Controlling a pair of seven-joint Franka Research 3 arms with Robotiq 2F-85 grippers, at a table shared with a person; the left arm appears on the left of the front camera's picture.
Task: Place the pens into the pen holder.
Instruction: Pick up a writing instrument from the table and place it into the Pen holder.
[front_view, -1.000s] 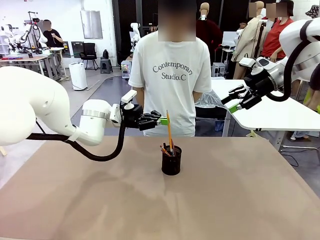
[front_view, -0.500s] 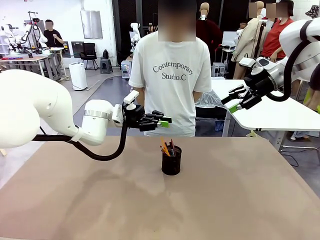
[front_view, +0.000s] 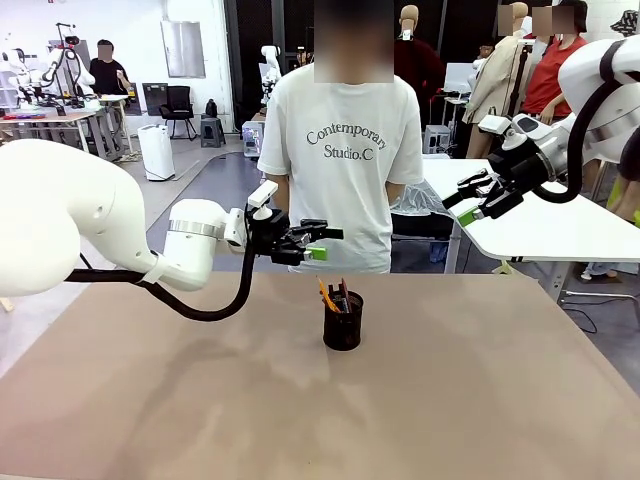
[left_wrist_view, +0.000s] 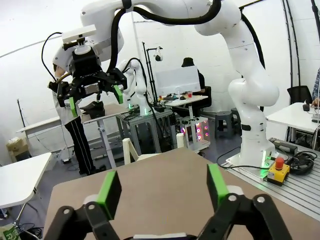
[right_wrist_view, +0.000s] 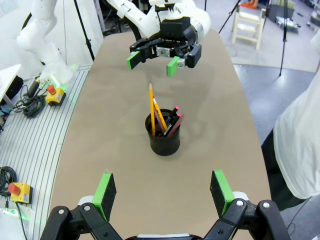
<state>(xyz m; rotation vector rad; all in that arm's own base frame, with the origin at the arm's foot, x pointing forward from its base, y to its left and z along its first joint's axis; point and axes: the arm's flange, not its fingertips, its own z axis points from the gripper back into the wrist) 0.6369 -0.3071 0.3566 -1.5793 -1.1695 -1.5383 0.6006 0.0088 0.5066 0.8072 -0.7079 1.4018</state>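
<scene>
The black mesh pen holder (front_view: 343, 325) stands upright near the middle of the brown table. Several pens (front_view: 336, 296) lean inside it: yellow-orange pencils (right_wrist_view: 153, 111), a black pen with a red end and a dark reddish one. My left gripper (front_view: 315, 243) hovers open just above and to the left of the holder, nothing between its green pads (left_wrist_view: 109, 192). In the right wrist view the holder (right_wrist_view: 164, 141) sits between that left gripper (right_wrist_view: 152, 62) and my right gripper (right_wrist_view: 162, 192). The right gripper (front_view: 470, 200) hangs open and empty, high at the right, far from the holder.
A person (front_view: 345, 150) in a white T-shirt stands at the table's far edge, right behind the holder. A white table (front_view: 540, 225) stands beyond the right side. Bare brown tabletop (front_view: 200, 400) surrounds the holder on every side.
My left gripper let go of the yellow-orange pencil it held upright over the holder. The pencil dropped in among the others, and the jaws have opened and drawn back slightly left.
</scene>
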